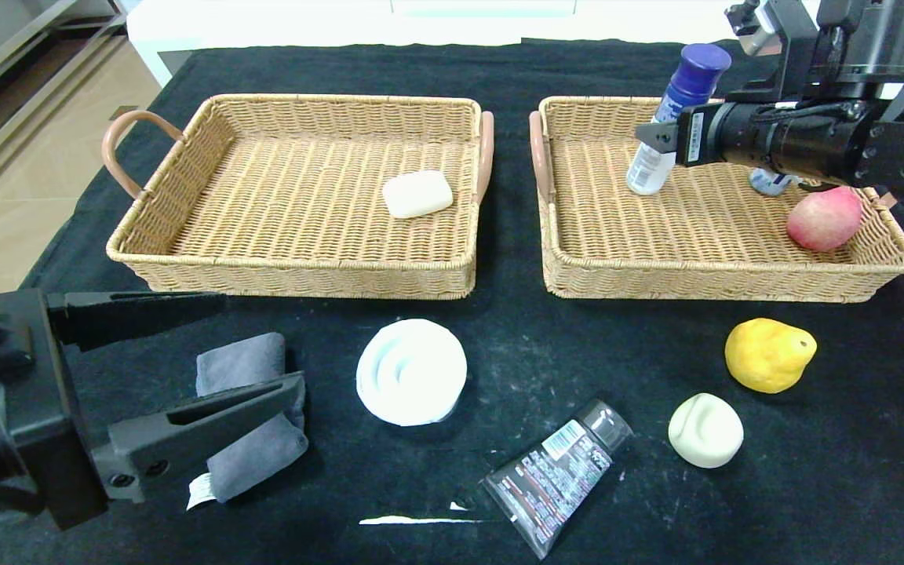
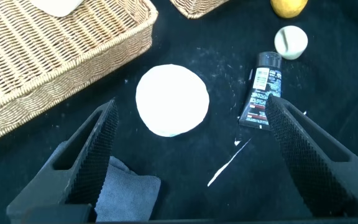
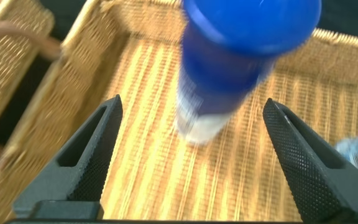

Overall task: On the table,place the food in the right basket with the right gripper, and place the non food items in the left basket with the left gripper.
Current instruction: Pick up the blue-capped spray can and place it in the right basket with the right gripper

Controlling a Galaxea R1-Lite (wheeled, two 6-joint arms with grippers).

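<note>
The white bottle with a blue cap (image 1: 676, 118) stands tilted in the right basket (image 1: 719, 286). My right gripper (image 1: 656, 135) is open, with the bottle (image 3: 229, 68) between its fingers (image 3: 92, 149) and untouched by them. The yellow pear (image 1: 768, 355) and pale bun (image 1: 705, 430) lie on the black table (image 1: 852, 471) in front of that basket. My left gripper (image 1: 260, 343) is open low over the grey cloth (image 1: 252, 447), its left finger above it. The white roll (image 1: 411, 371) and black tube (image 1: 558, 475) lie to its right. The left basket (image 1: 287, 275) holds a cream soap bar (image 1: 417, 194).
A red-pink fruit (image 1: 823, 218) lies at the right end of the right basket, with a small clear item (image 1: 770, 184) partly hidden behind my right arm. A white streak (image 1: 413, 519) marks the cloth near the front edge. A narrow gap separates the two baskets.
</note>
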